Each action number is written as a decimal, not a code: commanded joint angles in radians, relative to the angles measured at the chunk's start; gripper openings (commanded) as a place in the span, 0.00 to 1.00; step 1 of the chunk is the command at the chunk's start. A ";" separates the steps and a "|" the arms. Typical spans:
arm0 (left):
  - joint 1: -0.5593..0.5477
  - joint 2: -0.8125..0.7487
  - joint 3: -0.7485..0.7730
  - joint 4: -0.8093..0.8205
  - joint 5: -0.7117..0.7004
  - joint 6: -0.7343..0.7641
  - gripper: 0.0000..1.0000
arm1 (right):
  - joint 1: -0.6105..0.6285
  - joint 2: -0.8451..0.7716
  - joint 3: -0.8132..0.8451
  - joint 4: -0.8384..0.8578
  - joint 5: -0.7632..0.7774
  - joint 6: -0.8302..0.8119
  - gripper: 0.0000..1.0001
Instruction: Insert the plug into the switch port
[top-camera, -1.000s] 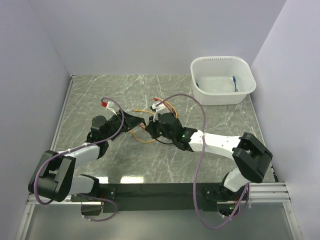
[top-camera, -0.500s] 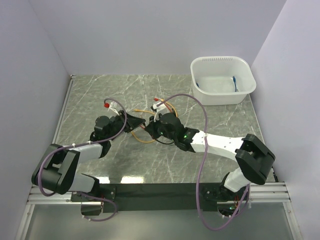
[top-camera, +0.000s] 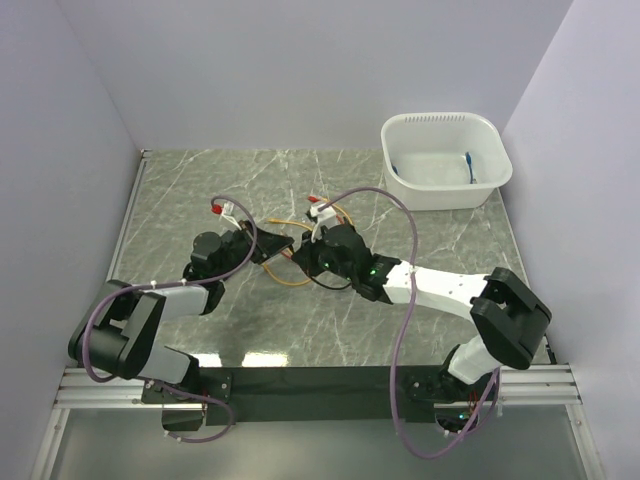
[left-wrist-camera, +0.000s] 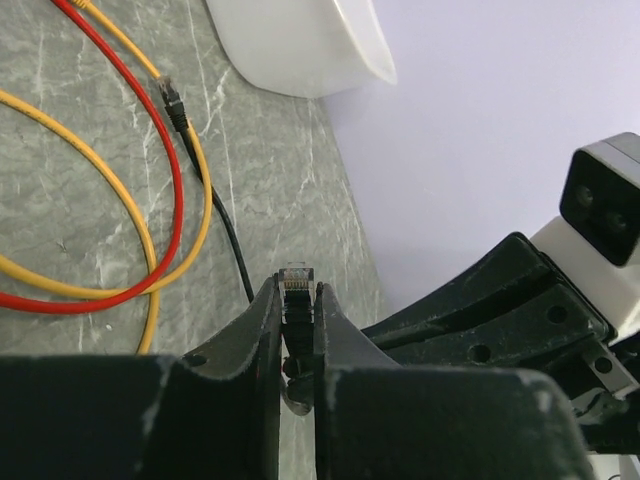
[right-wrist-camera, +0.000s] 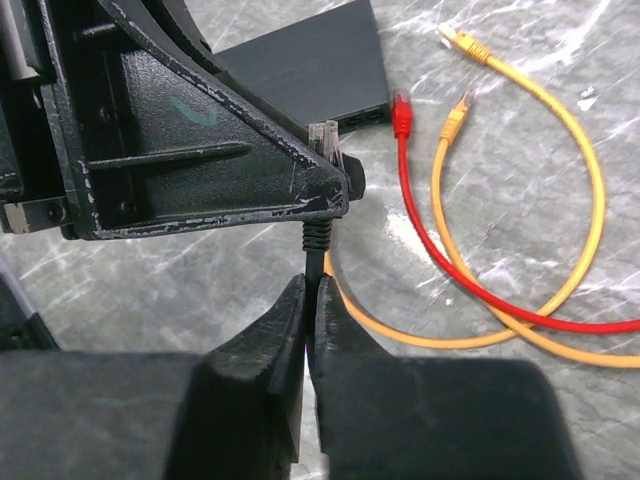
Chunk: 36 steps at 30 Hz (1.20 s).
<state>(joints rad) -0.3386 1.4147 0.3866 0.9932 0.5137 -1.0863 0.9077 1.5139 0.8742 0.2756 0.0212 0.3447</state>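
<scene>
Plug clamped in left pincer, right pincer pinching its black cable just below, switch port near behind

Two arms reach in from the near edge of the green marble table. The left gripper and the right gripper meet nearly tip to tip, and between them is the plug end of a black cable. A yellow cable loops beneath them. A white tub sits in the far right corner with a blue cable inside.
</scene>
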 joint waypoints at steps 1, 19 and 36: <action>-0.005 0.009 0.014 0.084 0.019 0.016 0.01 | -0.032 -0.069 -0.023 0.089 -0.078 0.034 0.14; -0.005 -0.005 0.023 0.415 0.264 0.057 0.01 | -0.355 -0.005 -0.290 1.061 -0.872 0.606 0.66; -0.094 -0.066 0.075 0.262 0.246 0.152 0.01 | -0.369 0.158 -0.225 1.148 -0.926 0.738 0.47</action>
<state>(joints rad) -0.4053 1.3872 0.4179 1.2526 0.7788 -1.0023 0.5369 1.6932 0.6144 1.2945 -0.8921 1.0840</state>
